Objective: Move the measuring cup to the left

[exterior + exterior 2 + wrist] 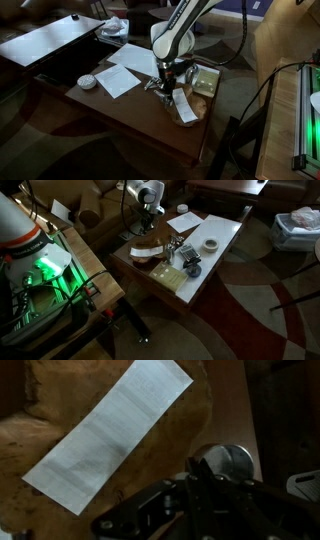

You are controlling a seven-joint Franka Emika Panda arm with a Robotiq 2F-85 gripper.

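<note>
Though the pincer (166, 80) hangs low over the tabletop (130, 125) in an exterior view, perhaps to set down the cup it may hold, white sheets (122, 75) and a dish (87, 82) crowd 1 side. In an exterior view, a tape roll (211, 245) sits near. Wrist view: measuring cup (225, 460) at the fingertips, beside a paper strip (110, 435); gripped or not, cannot tell.

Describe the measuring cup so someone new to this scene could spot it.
Start at the brown table and find the long white paper strip lying on a tan slab. In the wrist view, the measuring cup appears next to that slab. It is small, round, shiny grey metal, unlike the matte paper and slab.
</note>
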